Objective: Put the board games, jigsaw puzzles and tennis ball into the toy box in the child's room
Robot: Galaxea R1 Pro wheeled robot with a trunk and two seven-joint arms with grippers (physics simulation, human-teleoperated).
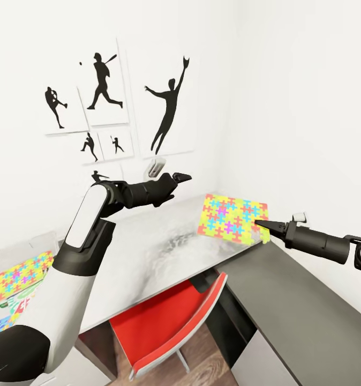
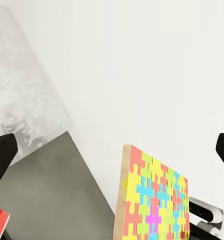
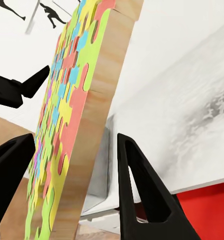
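A jigsaw puzzle (image 1: 231,217) of bright interlocking pieces on a wooden board hangs tilted above the far right corner of the white marbled table (image 1: 143,257). My right gripper (image 1: 259,223) is shut on its near edge; in the right wrist view the board (image 3: 67,105) stands between the two black fingers (image 3: 141,195). The left gripper (image 1: 180,177) is raised over the table's back, open and empty, and its wrist view looks at the held puzzle (image 2: 154,197). A second jigsaw puzzle (image 1: 22,271) lies at the left on colourful flat boxes (image 1: 12,311). The tennis ball and toy box are not recognisable.
A red chair (image 1: 170,316) is tucked under the table's front. A dark grey desk (image 1: 298,305) runs along the right wall below my right arm. Black sports silhouettes (image 1: 103,80) hang on the white wall behind the table.
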